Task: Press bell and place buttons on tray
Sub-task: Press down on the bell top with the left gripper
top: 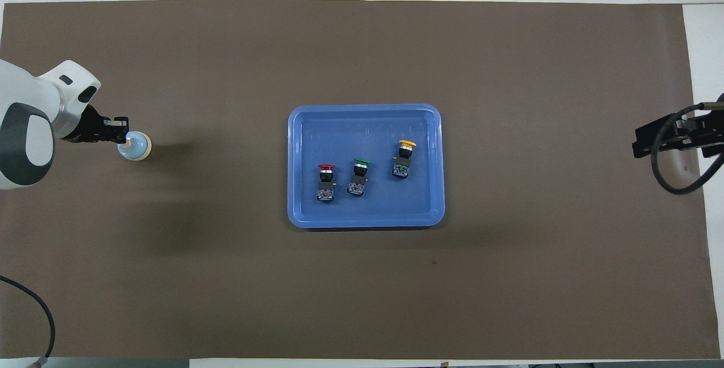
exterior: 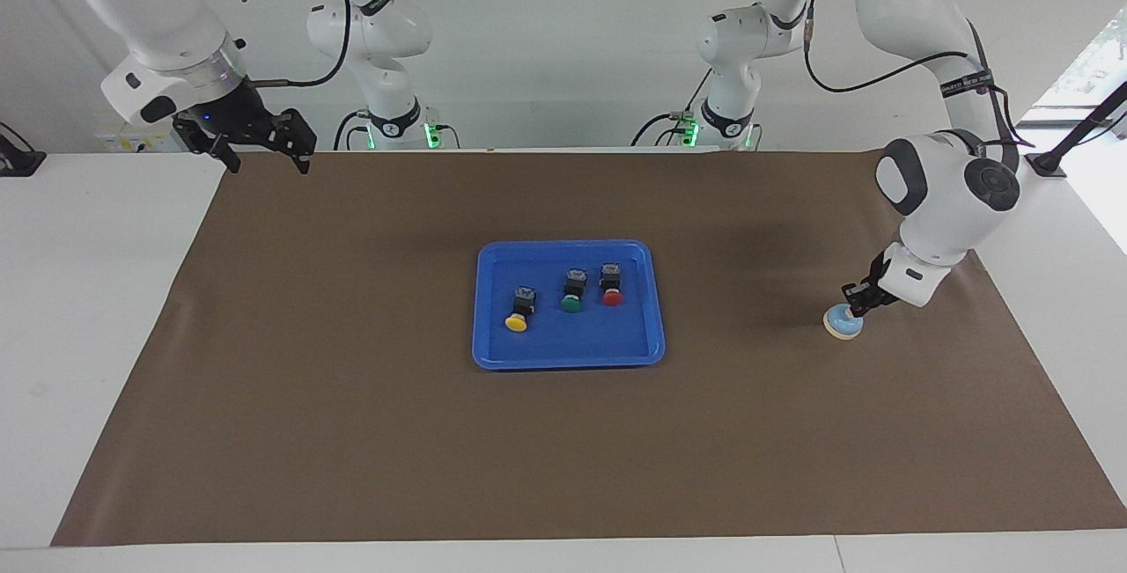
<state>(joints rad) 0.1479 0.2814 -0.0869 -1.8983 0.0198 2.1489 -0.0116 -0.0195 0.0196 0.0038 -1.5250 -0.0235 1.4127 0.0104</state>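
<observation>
The light-blue bell [exterior: 839,325] [top: 138,149] sits on the brown mat toward the left arm's end of the table. My left gripper [exterior: 853,305] [top: 123,137] is shut, and its tips sit on the bell's top, covering the knob. The blue tray [exterior: 568,360] [top: 365,109] lies mid-table. In it are the red button [exterior: 612,291] [top: 326,178], the green button [exterior: 572,298] [top: 358,173] and the yellow button [exterior: 519,316] [top: 404,156]. My right gripper [exterior: 269,165] [top: 676,130] waits open and empty above the middle of the mat's edge at the right arm's end.
A brown mat [exterior: 563,450] covers most of the white table [exterior: 97,309]. The two arm bases [exterior: 396,124] stand at the robots' edge of the table. A black cable [top: 34,306] loops at the mat's near corner by the left arm.
</observation>
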